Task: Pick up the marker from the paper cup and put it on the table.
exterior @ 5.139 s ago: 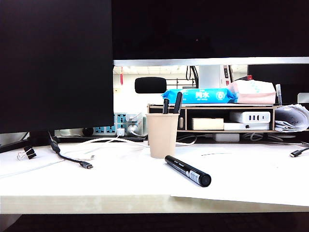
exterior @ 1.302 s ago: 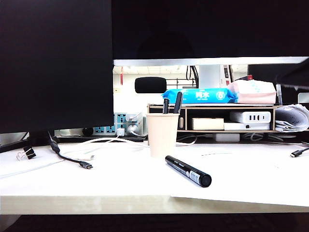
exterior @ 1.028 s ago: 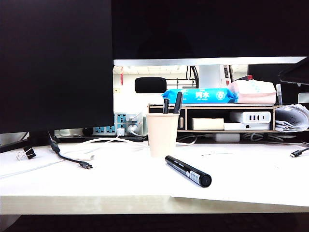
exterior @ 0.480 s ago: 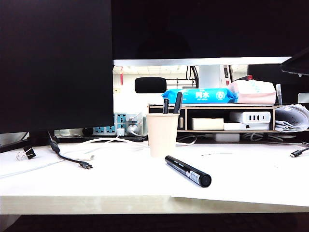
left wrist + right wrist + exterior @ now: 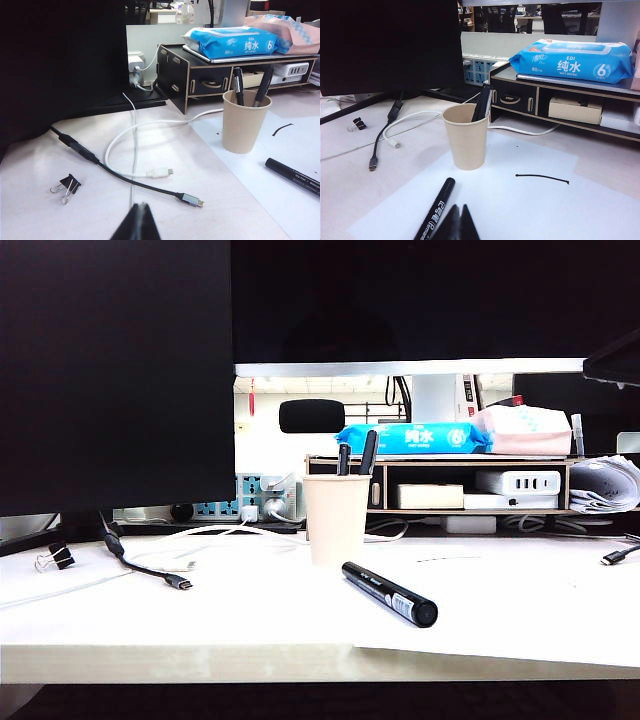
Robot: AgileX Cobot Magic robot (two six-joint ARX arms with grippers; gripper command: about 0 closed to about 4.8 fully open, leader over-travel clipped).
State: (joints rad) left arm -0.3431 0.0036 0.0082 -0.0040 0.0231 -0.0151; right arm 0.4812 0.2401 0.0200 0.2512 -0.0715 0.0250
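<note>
On the table the marker already lies beside the paper cup; I see left gripper and right gripper pinched closed, empty, hanging clear above, so nothing's left but parking.

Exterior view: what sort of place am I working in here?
Most likely an office desk. A large dark monitor stands at the back of the white table, a desk organizer shelf holds a pack of wet wipes, and charging cables trail beside the paper cup.

Blue plastic wet-wipes pack on the dark wooden shelf unit: "EDI", "纯水", "80" + circled "6". Thick black marker: white label print, unreadable.
</note>
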